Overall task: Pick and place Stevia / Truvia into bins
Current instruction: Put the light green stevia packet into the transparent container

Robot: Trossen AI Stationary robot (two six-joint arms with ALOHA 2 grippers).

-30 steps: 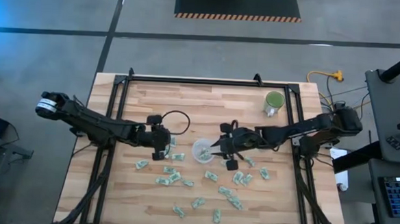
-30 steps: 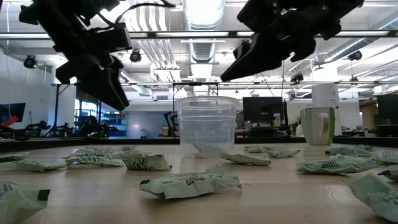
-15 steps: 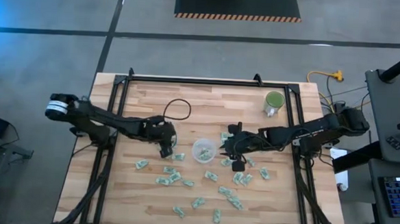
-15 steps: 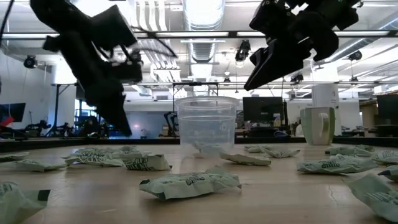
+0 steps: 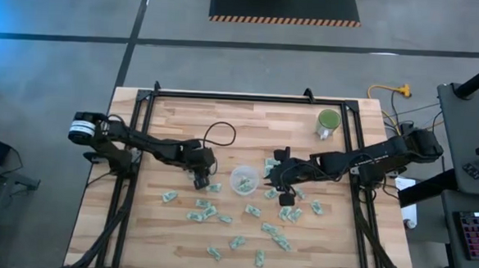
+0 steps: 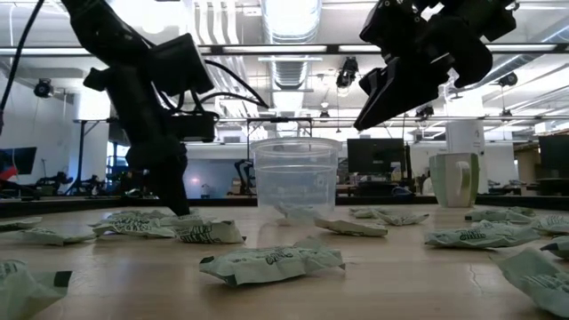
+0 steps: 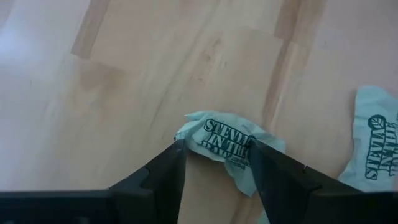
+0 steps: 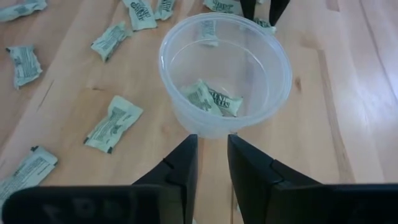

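Note:
Many pale green Stevia packets lie flat on the wooden table, most of them near of the cup (image 5: 252,210). The clear round cup (image 5: 244,181) stands at mid-table and holds a few packets (image 8: 211,99). My left gripper (image 7: 216,149) is open, left of the cup, pointing down with its tips at the table (image 6: 178,209). One finger stands on each side of a packet (image 7: 227,140). My right gripper (image 8: 211,146) is narrowly open and empty. It hangs above the table just right of the cup (image 8: 224,71), and it also shows in the low view (image 6: 373,111). My left gripper comes from above, its fingers (image 7: 177,155) on either side of the packet's near part (image 7: 214,149). The packet lies flat on the table. I cannot tell whether the fingers touch it.
A green mug with a white handle (image 5: 328,122) stands at the far right of the table. A black frame rail (image 5: 241,97) runs along the table's far edge. More packets lie to the right of the cup (image 5: 294,212) and near the front edge (image 5: 235,247).
My left gripper has gone toward the table's right edge and down until its tips are at the table around a packet. My right gripper has drawn back from over the cup toward the table's right edge.

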